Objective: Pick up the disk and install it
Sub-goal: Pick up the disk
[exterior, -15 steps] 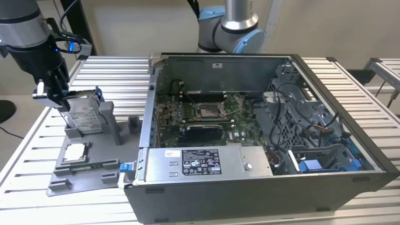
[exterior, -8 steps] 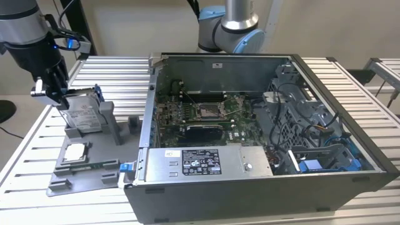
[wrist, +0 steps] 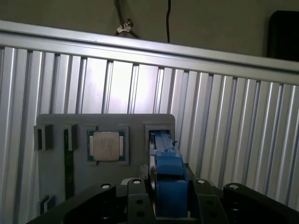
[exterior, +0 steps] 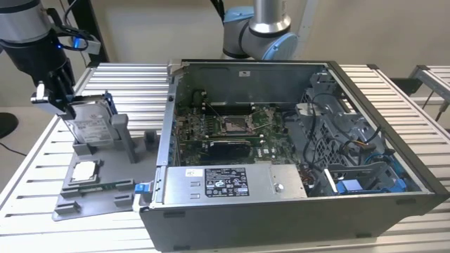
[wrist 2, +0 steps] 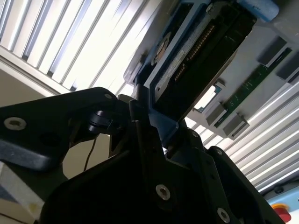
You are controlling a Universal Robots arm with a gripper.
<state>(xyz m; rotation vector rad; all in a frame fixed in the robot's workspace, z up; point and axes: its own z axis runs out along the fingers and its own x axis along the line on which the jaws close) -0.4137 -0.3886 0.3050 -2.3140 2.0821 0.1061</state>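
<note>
Bearing a white printed label too small to read, the disk (exterior: 93, 125) stands on edge in a slot of the grey holder plate (exterior: 91, 195), at the exterior view's left. Its long axis is upright and its labelled face is turned toward the exterior camera. The gripper (exterior: 68, 108) is pinching its upper, blue-framed edge. A square chip (exterior: 84, 170) lies flat on the plate. Ribbed aluminium slats form the counter (exterior: 401, 100), and a beige wall (exterior: 155, 31) stands behind.

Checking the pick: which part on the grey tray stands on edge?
The disk, blue-framed, upright in its slot at the gripper; the square CPU chip and memory stick lie flat.
</note>
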